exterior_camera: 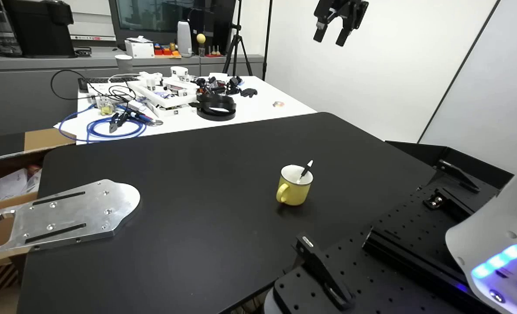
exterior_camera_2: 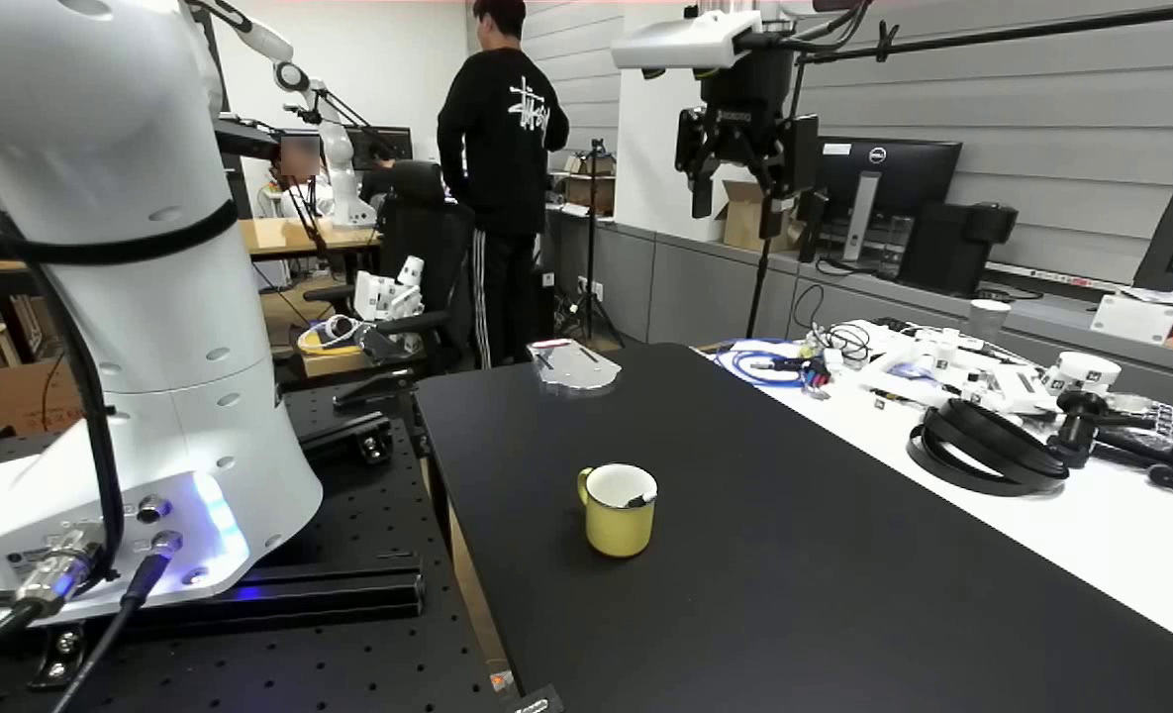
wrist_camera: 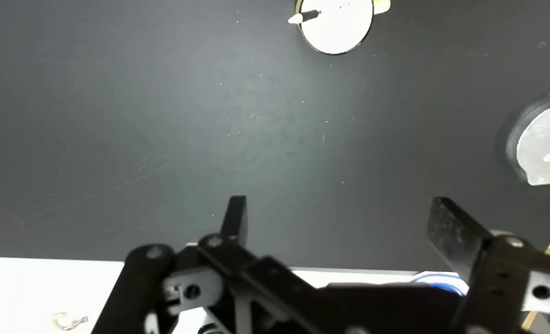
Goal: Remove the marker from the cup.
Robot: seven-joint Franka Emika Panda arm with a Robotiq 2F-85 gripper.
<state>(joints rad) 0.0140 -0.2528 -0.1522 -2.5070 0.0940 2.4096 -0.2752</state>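
Observation:
The yellow cup (exterior_camera: pixel 296 192) with a white inside stands upright on the black table in both exterior views (exterior_camera_2: pixel 618 530). It also shows at the top edge of the wrist view (wrist_camera: pixel 342 32), partly cut off. The marker (exterior_camera: pixel 306 168), dark with a white tip, leans inside the cup and sticks out over its rim. It shows in the wrist view (wrist_camera: pixel 304 17) and, small, in an exterior view (exterior_camera_2: pixel 639 501). Its lower end is in the cup. My gripper (exterior_camera: pixel 330 39) (exterior_camera_2: pixel 736 212) is open and empty, high above the table and apart from the cup. Its fingers are wide apart in the wrist view (wrist_camera: pixel 339 206).
A flat metal plate (exterior_camera: pixel 83 207) lies on the black table (exterior_camera: pixel 197 248), away from the cup. A white table (exterior_camera: pixel 258 102) adjoins it, with cables, a black ring-shaped strap (exterior_camera: pixel 216 107) and white parts. The robot's base (exterior_camera_2: pixel 180 495) stands beside the black table.

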